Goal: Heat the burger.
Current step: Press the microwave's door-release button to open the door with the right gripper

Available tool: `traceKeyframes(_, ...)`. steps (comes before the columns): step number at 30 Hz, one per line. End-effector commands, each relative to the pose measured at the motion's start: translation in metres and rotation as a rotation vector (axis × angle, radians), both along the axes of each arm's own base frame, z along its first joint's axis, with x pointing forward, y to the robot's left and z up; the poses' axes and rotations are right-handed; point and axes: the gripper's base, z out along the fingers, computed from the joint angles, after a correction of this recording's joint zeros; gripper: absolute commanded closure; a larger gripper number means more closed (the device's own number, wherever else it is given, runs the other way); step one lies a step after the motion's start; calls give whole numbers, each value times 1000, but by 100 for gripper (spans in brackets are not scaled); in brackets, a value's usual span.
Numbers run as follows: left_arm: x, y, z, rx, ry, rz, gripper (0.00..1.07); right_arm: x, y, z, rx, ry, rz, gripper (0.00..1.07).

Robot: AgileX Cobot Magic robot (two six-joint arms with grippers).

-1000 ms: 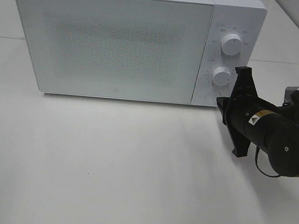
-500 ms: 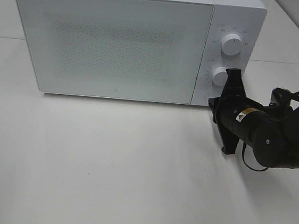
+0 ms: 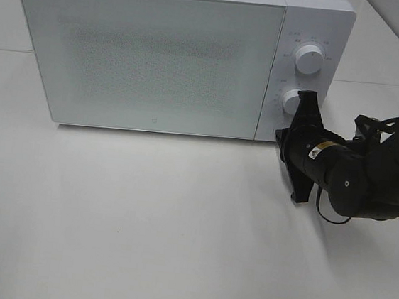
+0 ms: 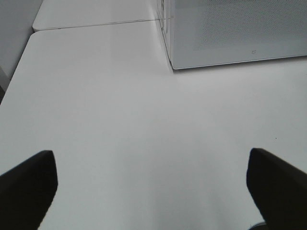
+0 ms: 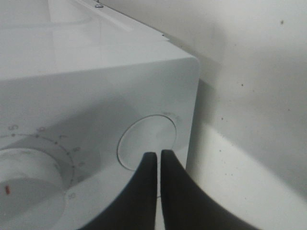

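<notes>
The burger is out of view in every frame. The white microwave stands at the back of the table with its door shut. My right gripper is shut, its two dark fingertips pressed together at the round door-release button at the bottom of the control panel; whether they touch it I cannot tell. In the high view the right gripper sits at the panel's lower right corner, mostly hidden behind its own wrist. My left gripper is open over bare table, holding nothing, left of the microwave's front.
Two white knobs sit on the panel: the upper knob and the lower knob, the latter just above the right gripper. The white table stretches in front of the microwave. A seam between tabletops runs behind.
The right arm has moved left and slightly forward toward the microwave's control panel, bringing its shut fingertips up to the round button. The microwave door stays shut.
</notes>
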Motion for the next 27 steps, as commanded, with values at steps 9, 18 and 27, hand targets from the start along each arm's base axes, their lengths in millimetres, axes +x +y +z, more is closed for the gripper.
traceKeyframes(9,-3,-1,1,-13,-35,-5,2,9,3,1,-10,-65,-1,107)
traceKeyframes(18,-3,-1,1,-13,-35,-5,2,12,1,4,-15,-114,-21,107)
traceKeyframes(27,-3,-1,1,-13,-35,-5,2,19,6,6,1,-132,-14,107)
